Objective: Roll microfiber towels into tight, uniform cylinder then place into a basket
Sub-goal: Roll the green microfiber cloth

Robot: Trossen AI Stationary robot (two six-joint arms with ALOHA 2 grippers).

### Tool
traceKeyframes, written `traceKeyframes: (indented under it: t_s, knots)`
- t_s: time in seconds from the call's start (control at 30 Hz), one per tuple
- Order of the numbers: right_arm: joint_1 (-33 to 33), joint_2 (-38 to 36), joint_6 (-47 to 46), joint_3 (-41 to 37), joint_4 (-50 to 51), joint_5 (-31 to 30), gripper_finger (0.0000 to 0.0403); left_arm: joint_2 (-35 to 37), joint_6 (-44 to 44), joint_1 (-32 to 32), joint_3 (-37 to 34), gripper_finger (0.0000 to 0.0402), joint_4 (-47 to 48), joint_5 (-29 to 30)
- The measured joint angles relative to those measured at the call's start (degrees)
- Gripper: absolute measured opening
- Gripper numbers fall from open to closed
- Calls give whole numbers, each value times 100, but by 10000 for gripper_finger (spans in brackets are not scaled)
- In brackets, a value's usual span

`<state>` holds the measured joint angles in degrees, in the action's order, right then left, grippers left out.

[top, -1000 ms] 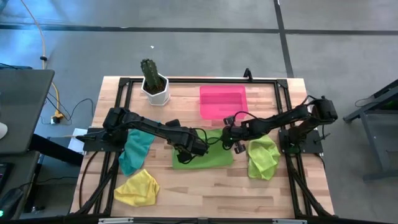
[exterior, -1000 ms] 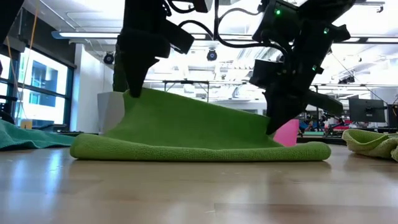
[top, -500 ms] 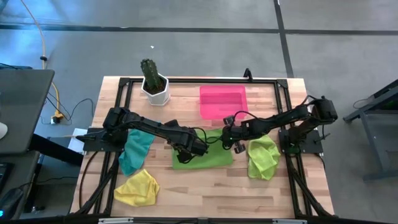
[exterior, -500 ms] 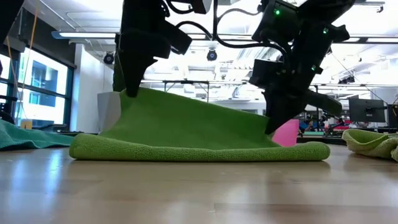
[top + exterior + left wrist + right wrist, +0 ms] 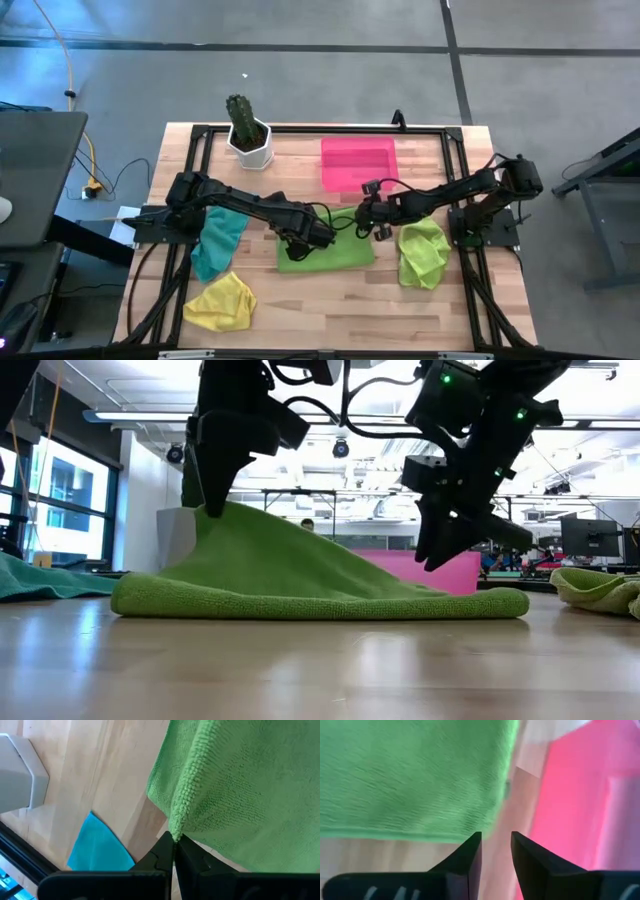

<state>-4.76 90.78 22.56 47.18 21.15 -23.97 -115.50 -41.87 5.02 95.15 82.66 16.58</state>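
Pinching one edge of the flat green towel (image 5: 300,575) between closed fingers, the left gripper (image 5: 173,851) holds that side raised off the table (image 5: 330,290) at its middle. The right gripper (image 5: 496,851) hangs just above the towel's other side, fingers apart and empty, beside the pink basket (image 5: 357,163) behind it.

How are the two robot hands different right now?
The left hand is shut, pinching a corner of the middle green towel and holding it up. The right hand is open, holds nothing, and hangs above the towel's other corner, by the pink basket. Both are dark, two-fingered, and over the same towel.
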Motion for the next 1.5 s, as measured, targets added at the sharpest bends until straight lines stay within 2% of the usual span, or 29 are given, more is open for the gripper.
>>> traceKeyframes:
  t_s: [0.23,0.37,0.63,0.77,0.93,1.13,1.23,1.33,1.5]
  knots:
    - [-101,0,-300,0,-89,254,97,-30,0,-55,6,0,-36,54]
    - [-102,0,-441,2,-206,569,97,-256,95,-77,7,0,-26,30]
    - [-100,0,-459,2,-264,732,96,-776,508,-167,4,0,1,35]
    - [-100,0,-606,2,-304,950,96,-861,646,-200,4,3,-68,213]
    - [-100,0,-715,2,-308,1092,96,-863,515,-204,4,32,-82,590]
    - [-100,0,-716,2,-306,1095,96,-863,456,-239,4,88,44,375]
    - [-100,0,-714,2,-303,1094,96,-863,319,-239,4,108,368,447]
    - [-100,0,-714,2,-299,1093,96,-863,80,-239,0,116,748,600]
    - [-100,0,-708,2,-232,1093,96,-746,366,-173,62,109,482,677]
